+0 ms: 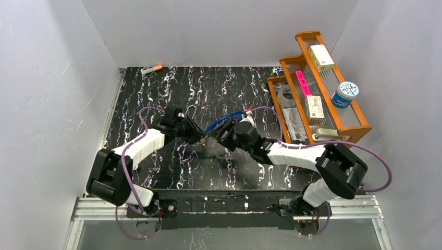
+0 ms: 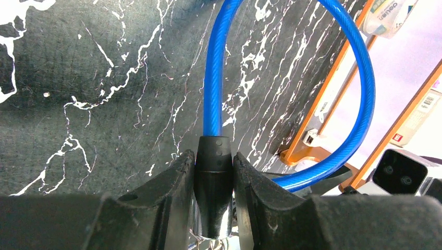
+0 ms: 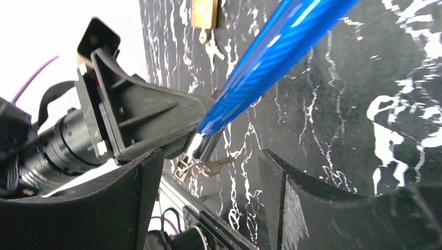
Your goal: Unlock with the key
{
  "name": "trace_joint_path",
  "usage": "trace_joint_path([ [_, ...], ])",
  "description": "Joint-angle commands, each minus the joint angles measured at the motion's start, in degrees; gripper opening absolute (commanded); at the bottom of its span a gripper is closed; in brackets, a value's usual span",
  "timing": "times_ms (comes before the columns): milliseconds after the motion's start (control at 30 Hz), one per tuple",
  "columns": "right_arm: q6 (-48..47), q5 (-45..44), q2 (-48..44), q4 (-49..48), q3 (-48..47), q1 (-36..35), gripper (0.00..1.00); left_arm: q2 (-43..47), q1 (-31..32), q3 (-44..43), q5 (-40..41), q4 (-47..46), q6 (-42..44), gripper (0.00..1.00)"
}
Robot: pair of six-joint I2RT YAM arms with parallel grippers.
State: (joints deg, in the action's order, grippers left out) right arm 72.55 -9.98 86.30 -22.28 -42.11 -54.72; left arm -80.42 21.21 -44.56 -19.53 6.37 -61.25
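Note:
A blue cable lock (image 1: 224, 121) loops over the black marbled mat. My left gripper (image 2: 212, 156) is shut on the lock's black body (image 2: 213, 179), one finger on each side, and the blue cable (image 2: 211, 78) rises out of it and curves round to the right. In the right wrist view the body's chrome end (image 3: 200, 146) points down and left, with the key (image 3: 208, 166) and its ring hanging from it. My right gripper (image 3: 211, 156) is open, its fingers either side of the key without touching it. From above, the two grippers (image 1: 211, 136) meet at mid-table.
An orange wooden rack (image 1: 350, 126) at the right holds boxes, a tape roll, a pink marker and a round tub. A marker (image 1: 151, 69) lies at the back left corner. A brass-coloured block (image 3: 204, 13) sits on the mat beyond the cable.

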Motion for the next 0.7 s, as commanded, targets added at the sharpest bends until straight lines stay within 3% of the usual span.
trace_joint_path([
  [0, 8.27, -7.92, -1.33, 13.42, -3.43, 2.12, 0.74, 0.81, 0.15, 0.25, -0.69, -0.21, 0.57, 0.0],
  [100, 10.45, -7.16, 1.73, 18.69, -7.37, 3.89, 0.69, 1.0, 0.15, 0.35, -0.62, 0.08, 0.92, 0.0],
  [300, 8.47, -12.05, 3.63, 19.62, -11.53, 5.02, 0.59, 0.43, 0.15, 0.83, -0.88, 0.41, 1.76, 0.0],
  [400, 7.06, -11.01, 3.87, 17.12, -11.33, 6.09, 0.39, -0.17, 0.16, 0.97, -1.89, -0.07, 2.6, 0.0],
  [500, 4.8, -7.35, 2.66, 10.55, -8.11, 7.41, 0.1, -0.39, 0.15, 1.27, -3.02, -1.07, 3.25, 0.01],
  [533, 3.61, -6.42, 1.74, 6.92, -6.04, 7.62, 0.01, -0.24, 0.15, 1.64, -3.12, -1.73, 3.47, 0.11],
  [567, 2.63, -5.71, 0.67, 2.88, -4.04, 7.75, 0.01, -0.05, 0.15, 2.11, -3.29, -2.77, 3.46, 0.18],
  [600, 2.04, -5.08, -0.72, 0.06, -2.53, 7.9, 0.01, 0.07, 0.15, 2.78, -3.95, -4.3, 3.2, 0.34],
  [667, 0.45, -3.86, -2.88, -4.74, -0.43, 8.26, 0.01, 0.09, 0.15, 4.34, -5.85, -9.48, 1.87, 0.53],
])
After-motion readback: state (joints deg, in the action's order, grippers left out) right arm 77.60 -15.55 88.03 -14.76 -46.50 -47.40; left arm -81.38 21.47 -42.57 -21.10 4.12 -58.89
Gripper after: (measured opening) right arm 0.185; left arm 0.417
